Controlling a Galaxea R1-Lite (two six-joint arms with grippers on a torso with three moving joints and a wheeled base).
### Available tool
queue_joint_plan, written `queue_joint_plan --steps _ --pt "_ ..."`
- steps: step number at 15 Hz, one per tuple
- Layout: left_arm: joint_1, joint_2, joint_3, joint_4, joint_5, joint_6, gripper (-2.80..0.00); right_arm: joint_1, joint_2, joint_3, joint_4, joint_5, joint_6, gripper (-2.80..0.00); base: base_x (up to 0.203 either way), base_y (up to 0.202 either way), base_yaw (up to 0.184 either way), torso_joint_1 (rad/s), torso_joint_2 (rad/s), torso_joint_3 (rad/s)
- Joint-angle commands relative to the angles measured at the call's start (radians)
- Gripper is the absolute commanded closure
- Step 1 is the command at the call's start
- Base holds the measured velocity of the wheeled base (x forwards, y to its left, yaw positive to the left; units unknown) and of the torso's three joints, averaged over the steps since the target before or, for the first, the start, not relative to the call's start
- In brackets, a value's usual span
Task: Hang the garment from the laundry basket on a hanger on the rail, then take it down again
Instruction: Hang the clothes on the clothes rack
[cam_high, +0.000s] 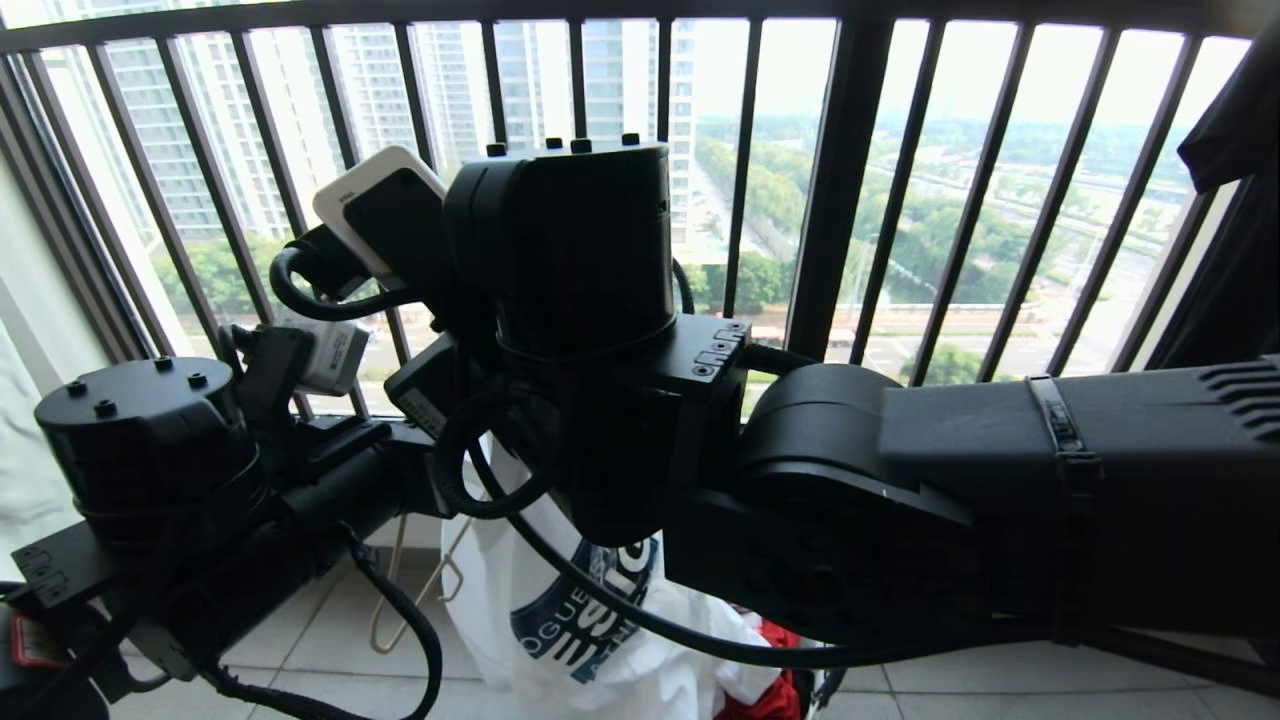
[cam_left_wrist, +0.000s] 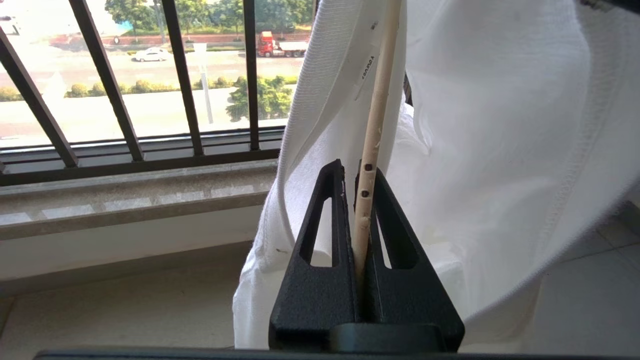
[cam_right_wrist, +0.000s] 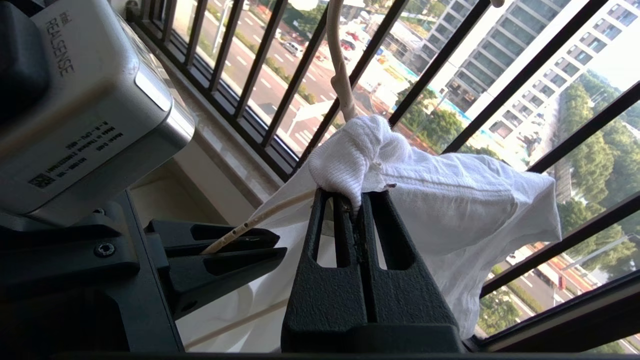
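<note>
right gripper (cam_right_wrist: 356, 202) pinched tight on bunched ribbed collar of white T-shirt (cam_right_wrist: 450, 200), right where beige wire hanger (cam_right_wrist: 339, 70) neck pokes up out of fabric. rest of shirt draped off to one side and below. left gripper (cam_right_wrist: 260, 247) just beside, clamped on hanger's arm wire. silver RealSense camera (cam_right_wrist: 85, 100) above it. black window railing (cam_right_wrist: 300, 75) behind, street and towers beyond.

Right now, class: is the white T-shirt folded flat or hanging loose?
Hanging loose. The T-shirt drapes in folds off the hanger, its collar bunched in the shut right tool; the left tool clamps the wire.
</note>
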Motion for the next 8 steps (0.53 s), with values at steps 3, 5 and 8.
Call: queue_joint_plan --steps 3,5,8 --pt "0.0 0.056 0.025 -0.127 0.002 0.001 0.0 0.001 0.001 -0.005 0.003 -0.001 -0.022 0.0 0.0 0.0 0.0 0.0 0.0 0.0" --pt "0.0 0.055 0.026 -0.143 0.002 0.001 0.0 -0.001 0.004 -0.005 0.003 -0.001 -0.022 0.0 0.0 0.0 0.0 0.0 0.0 0.0" --pt "0.0 0.053 0.026 -0.146 0.002 0.0 0.0 0.001 0.003 -0.006 0.003 -0.001 -0.024 0.0 0.0 0.0 0.0 0.0 0.0 0.0"
